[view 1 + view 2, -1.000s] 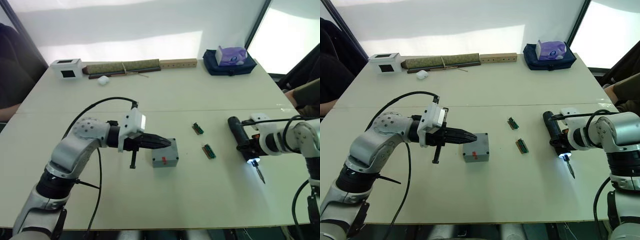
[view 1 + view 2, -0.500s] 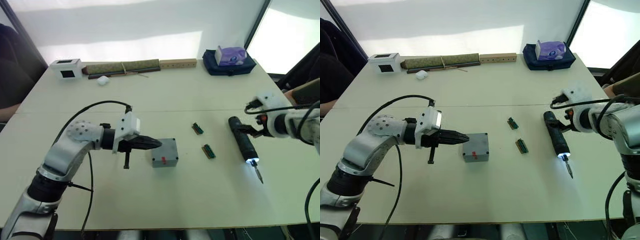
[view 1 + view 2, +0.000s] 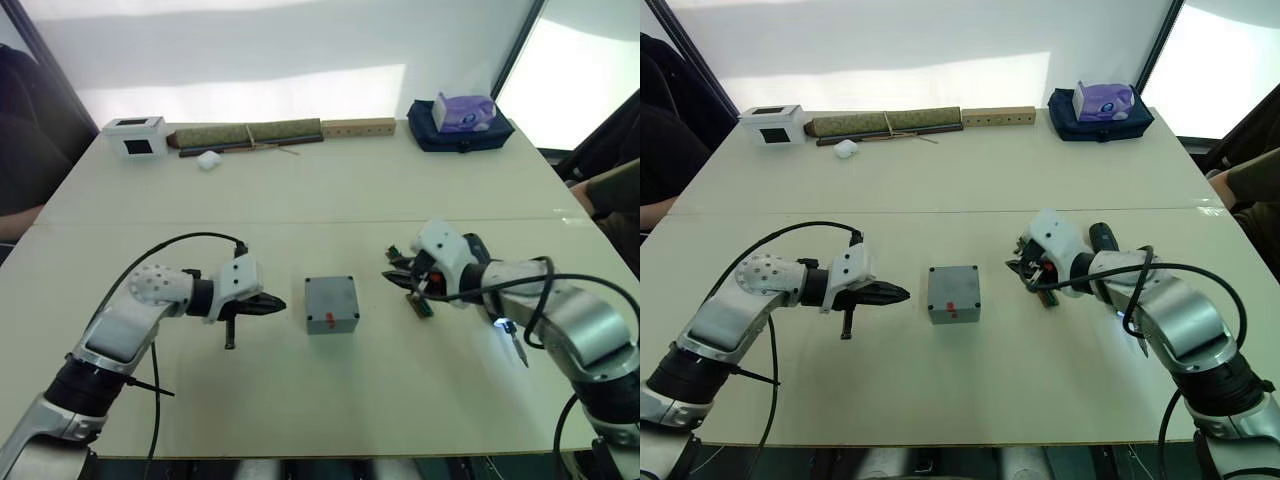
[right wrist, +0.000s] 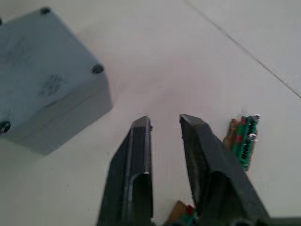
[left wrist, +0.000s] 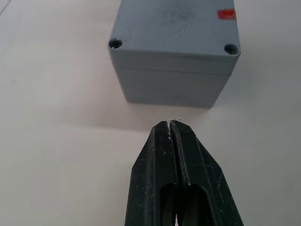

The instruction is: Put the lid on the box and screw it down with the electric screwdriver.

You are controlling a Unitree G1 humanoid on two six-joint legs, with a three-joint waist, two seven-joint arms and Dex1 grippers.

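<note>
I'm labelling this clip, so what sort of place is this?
Probably a lab or workshop bench for assembly practice: a plain white table holding a grey box, an electric screwdriver and small green connector parts.

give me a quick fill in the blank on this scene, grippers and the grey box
1. The left gripper points at the box with its fingers ____.
2. The lid already sits on the box, with a ____ mark at one edge.
3. The right gripper hovers empty over the table with its fingers ____.
4. The electric screwdriver lies on the table behind the ____ arm.

Missing words: shut; red; open; right
</note>
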